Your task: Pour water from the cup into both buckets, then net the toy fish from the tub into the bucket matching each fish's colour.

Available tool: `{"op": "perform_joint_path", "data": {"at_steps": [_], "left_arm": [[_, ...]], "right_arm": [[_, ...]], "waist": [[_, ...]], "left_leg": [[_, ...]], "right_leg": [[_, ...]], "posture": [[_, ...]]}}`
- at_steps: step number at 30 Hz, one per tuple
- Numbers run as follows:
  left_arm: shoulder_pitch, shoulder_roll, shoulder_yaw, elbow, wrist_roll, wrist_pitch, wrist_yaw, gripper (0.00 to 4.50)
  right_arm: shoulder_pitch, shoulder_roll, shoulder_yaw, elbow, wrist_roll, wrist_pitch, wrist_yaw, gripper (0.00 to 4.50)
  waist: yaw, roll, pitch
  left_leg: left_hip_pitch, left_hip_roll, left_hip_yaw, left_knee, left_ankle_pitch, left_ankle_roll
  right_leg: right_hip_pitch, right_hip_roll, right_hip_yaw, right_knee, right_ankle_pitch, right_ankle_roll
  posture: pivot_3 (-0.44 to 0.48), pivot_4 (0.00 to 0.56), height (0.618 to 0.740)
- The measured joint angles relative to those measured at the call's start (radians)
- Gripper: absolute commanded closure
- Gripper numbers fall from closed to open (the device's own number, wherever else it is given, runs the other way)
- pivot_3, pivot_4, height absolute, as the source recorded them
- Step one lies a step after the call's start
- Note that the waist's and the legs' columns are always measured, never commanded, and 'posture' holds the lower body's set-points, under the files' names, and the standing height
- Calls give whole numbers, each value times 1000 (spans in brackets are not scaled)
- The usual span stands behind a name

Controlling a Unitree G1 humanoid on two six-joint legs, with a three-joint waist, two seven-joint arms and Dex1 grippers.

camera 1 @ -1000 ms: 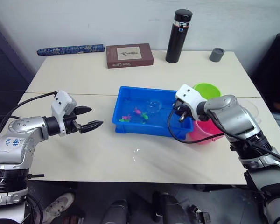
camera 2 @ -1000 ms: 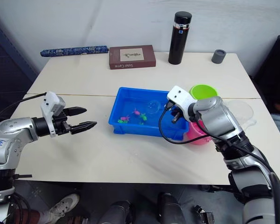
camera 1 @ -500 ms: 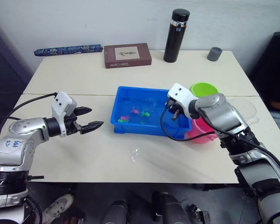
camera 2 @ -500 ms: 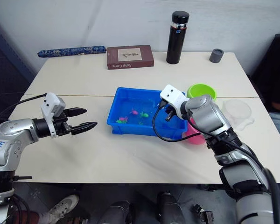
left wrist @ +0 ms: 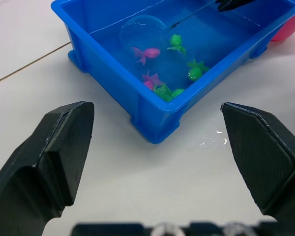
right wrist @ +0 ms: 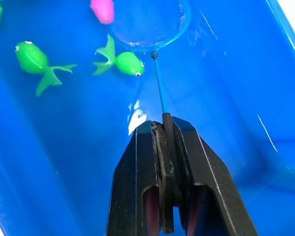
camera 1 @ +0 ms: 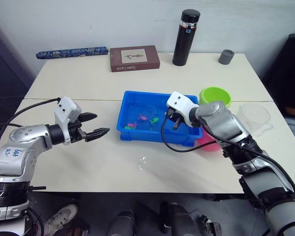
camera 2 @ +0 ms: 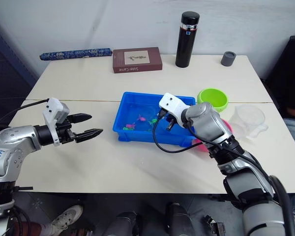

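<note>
The blue tub (camera 1: 142, 136) sits mid-table with water and several pink and green toy fish (left wrist: 147, 52) in it. My right gripper (camera 1: 174, 120) hangs over the tub's right half, shut on the thin handle of the net (right wrist: 160, 91). The hoop lies in the water beside a green fish (right wrist: 123, 61) and a pink fish (right wrist: 103, 10). The lime green bucket (camera 1: 215, 95) stands right of the tub; the pink bucket (camera 1: 209, 140) is partly hidden behind my right arm. The clear cup (camera 1: 255, 117) stands farther right. My left gripper (camera 1: 96, 125) is open, left of the tub.
At the table's far edge stand a black thermos (camera 1: 186, 38), a small grey cup (camera 1: 226, 56), a brown book (camera 1: 134, 58) and a patterned roll (camera 1: 71, 51). Water drops (camera 1: 143, 162) lie on the table in front of the tub.
My right gripper has carried the net leftward over the tub, bringing the hoop among the fish. The left arm has stayed still.
</note>
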Motion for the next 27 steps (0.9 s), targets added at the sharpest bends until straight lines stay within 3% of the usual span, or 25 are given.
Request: {"op": "perform_joint_path", "data": {"at_steps": [15, 27], "left_arm": [[7, 2, 15, -1, 0, 1, -2, 53], [-10, 2, 14, 2, 0, -4, -18, 53]], "right_arm": [[23, -32, -14, -122, 40, 126, 75, 4500], [0, -50, -173, -128, 149, 286, 52, 4500]], "waist": [[1, 0, 0], [1, 0, 0]], "left_leg": [[0, 0, 0, 0, 0, 0], [0, 0, 0, -2, 0, 0]], "right_leg": [[0, 0, 0, 0, 0, 0], [0, 0, 0, -2, 0, 0]], "posture": [[0, 150, 739], [0, 150, 739]]}}
